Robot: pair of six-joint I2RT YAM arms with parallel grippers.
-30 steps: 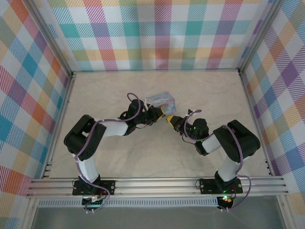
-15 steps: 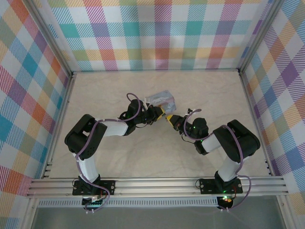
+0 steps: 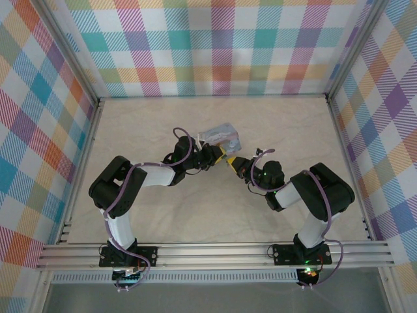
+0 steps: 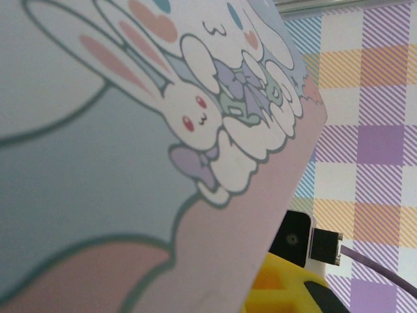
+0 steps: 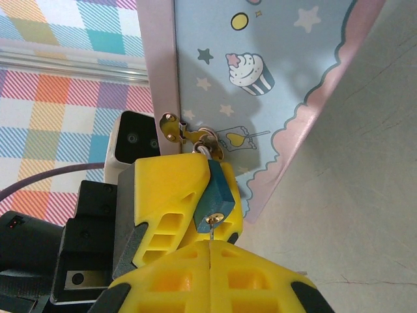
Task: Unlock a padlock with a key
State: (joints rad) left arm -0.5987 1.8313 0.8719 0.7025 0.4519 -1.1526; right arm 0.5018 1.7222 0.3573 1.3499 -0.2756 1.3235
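Cartoon-rabbit box (image 5: 273, 98), teal padlock (image 5: 215, 189) in left gripper (image 5: 204, 186), key (image 5: 212, 229) in right gripper (image 5: 212, 251)

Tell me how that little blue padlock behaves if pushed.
The padlock hooks through the gold hasp, so it would likely pivot there, not slide. Small, with smooth faces, it is probably light and slippery.

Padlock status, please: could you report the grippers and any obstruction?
Left gripper shut on padlock. Right gripper shut on key, tip touching padlock. No obstruction seen.
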